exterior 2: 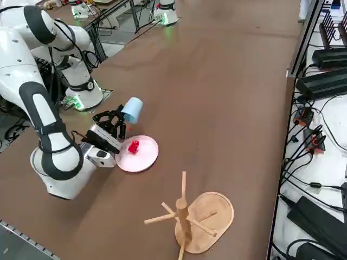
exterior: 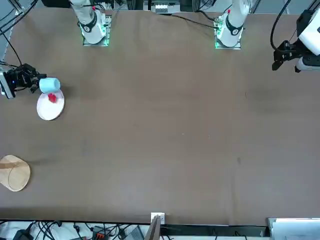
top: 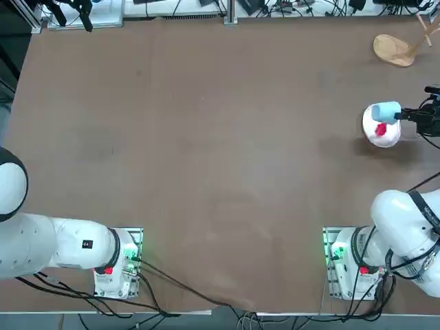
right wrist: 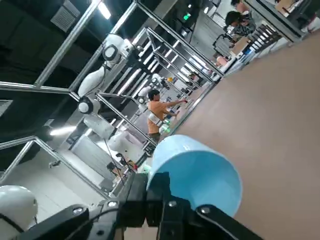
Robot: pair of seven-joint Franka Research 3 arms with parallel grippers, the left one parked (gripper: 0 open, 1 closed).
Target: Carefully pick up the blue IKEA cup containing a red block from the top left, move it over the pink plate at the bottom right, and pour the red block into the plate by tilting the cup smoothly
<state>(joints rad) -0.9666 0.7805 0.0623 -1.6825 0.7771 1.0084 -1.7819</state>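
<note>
Fingers of our right gripper (exterior 2: 120,120) pinch the blue IKEA cup (exterior 2: 132,109), which we hold tipped on its side just above the pink plate's (exterior 2: 146,157) edge, at the table's right side near our base. Its mouth points across the plate. On the plate lies the red block (exterior 2: 133,146), so we judge the pour done. What remains, at most, is righting the cup and putting it down.
</note>
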